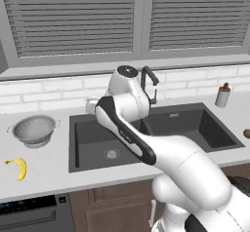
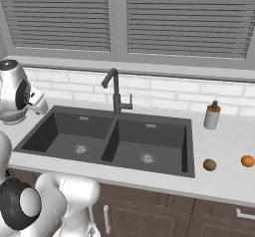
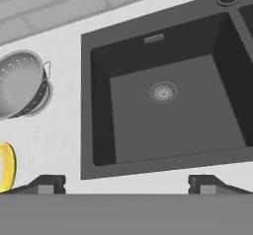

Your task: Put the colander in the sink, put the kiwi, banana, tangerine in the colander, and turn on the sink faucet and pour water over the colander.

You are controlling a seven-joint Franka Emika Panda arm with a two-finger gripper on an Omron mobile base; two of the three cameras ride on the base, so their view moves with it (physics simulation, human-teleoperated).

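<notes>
Hovering wide-jawed and empty over the left basin of the sink (image 3: 168, 110), the tool (image 3: 126, 182) is opening the first step, needing to swing toward nine o'clock and descend on the colander (image 3: 22, 83) sitting upright on the bench (image 3: 64, 140), with the banana (image 3: 6, 166) near it at six o'clock.

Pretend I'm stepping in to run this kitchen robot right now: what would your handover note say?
Gripper: open, empty, above the left basin of the sink.
Colander: on the counter left of the sink, banana in front of it.
Kiwi and tangerine: on the counter right of the sink.
Sink faucet: no water seen.
Done: nothing yet.
Left: colander into sink, three fruits into it, water on.
</notes>
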